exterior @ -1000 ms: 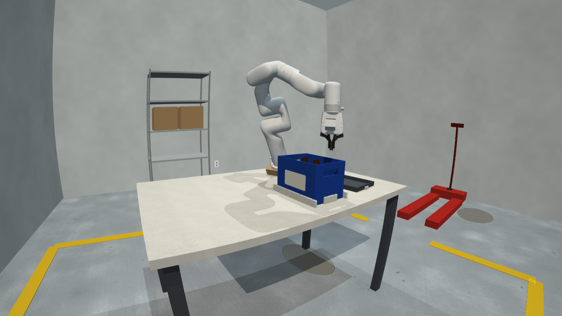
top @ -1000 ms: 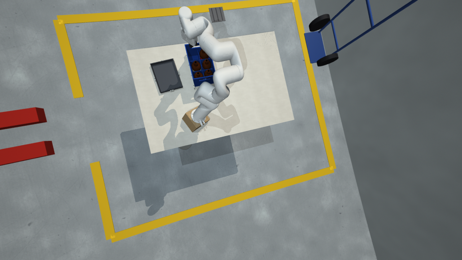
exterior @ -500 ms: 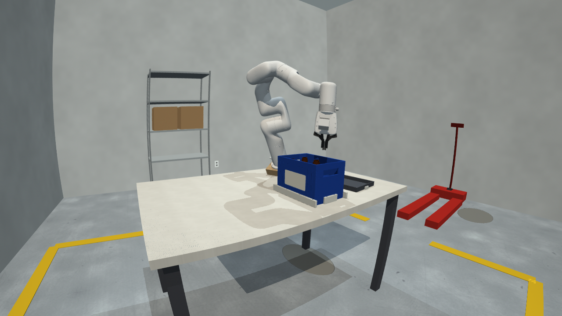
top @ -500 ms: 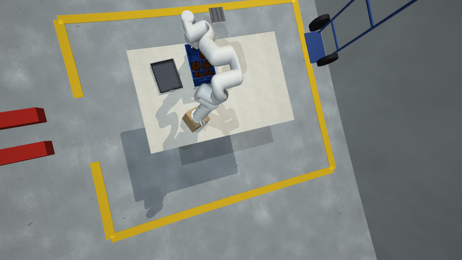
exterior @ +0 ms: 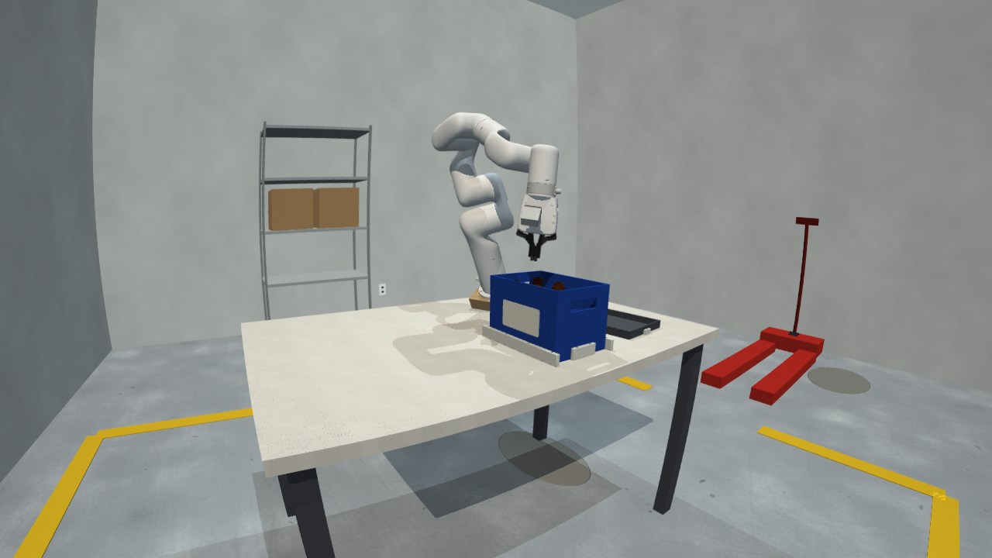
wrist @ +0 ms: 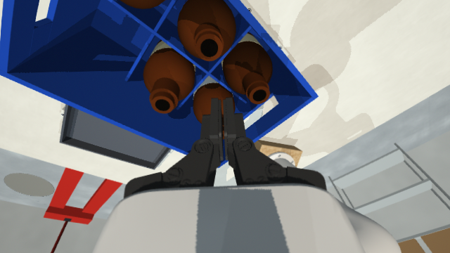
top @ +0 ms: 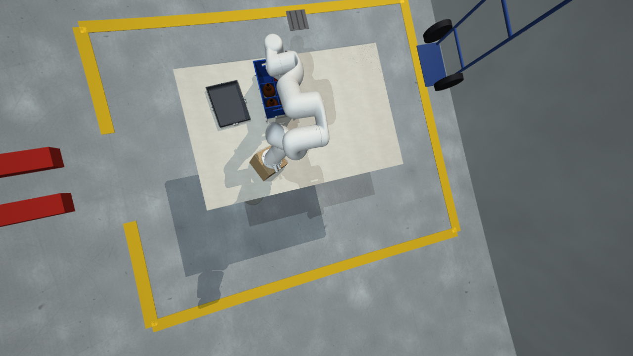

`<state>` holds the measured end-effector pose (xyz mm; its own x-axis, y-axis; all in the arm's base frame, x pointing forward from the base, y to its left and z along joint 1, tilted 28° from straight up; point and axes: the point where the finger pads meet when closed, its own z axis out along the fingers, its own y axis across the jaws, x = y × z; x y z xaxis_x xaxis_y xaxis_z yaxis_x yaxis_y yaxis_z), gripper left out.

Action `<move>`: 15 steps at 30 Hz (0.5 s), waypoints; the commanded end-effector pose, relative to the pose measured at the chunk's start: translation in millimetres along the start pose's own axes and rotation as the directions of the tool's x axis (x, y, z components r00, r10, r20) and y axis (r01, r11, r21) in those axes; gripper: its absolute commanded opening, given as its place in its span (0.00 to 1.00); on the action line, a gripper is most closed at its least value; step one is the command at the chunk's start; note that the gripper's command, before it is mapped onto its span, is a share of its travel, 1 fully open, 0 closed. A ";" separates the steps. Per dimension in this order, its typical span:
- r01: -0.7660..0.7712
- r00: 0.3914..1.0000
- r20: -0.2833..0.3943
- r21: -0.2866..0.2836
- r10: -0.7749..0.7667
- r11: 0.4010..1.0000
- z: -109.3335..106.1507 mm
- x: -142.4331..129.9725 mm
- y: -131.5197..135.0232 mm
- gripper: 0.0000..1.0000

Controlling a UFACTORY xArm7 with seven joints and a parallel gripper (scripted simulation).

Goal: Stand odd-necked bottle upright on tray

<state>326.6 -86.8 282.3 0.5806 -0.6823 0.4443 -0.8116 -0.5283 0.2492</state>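
The end effector [exterior: 534, 259] [wrist: 222, 112] is closed, its two black fingers pressed nearly together with only a thin slit between them, and it grips nothing. It hangs above the blue crate [top: 274, 111] [exterior: 582, 332] [wrist: 105, 95], fingertips pointing down and apart from the crate's rim in the exterior view. All five brown bottles stand in the crate's compartments, below the end effector. In the wrist view, one bottle [wrist: 212, 93] lies directly behind the fingertips, which hide its neck and most of its mouth; whether they touch it cannot be told from that view alone, though the exterior view shows the tips above the crate. A second bottle [wrist: 169, 74] is to the left of the fingers in that view, a third bottle [wrist: 247, 67] to the right, a fourth bottle [wrist: 206, 21] farther up, and a fifth bottle [wrist: 140, 2] is cut off by the top edge. Which neck differs cannot be told. The dark tray [top: 228, 104] [exterior: 631, 323] [wrist: 109, 130] lies flat on the tabletop [top: 354, 110] [exterior: 332, 374] [wrist: 351, 31], beside the crate and apart from the end effector.
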 end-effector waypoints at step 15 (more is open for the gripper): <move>-0.001 1.000 0.014 0.084 0.000 0.997 4.3 -29.6 51.5 0.65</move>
<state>268.2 -96.2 276.5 0.5822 -0.6909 0.4287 -0.8043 -0.5666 0.1792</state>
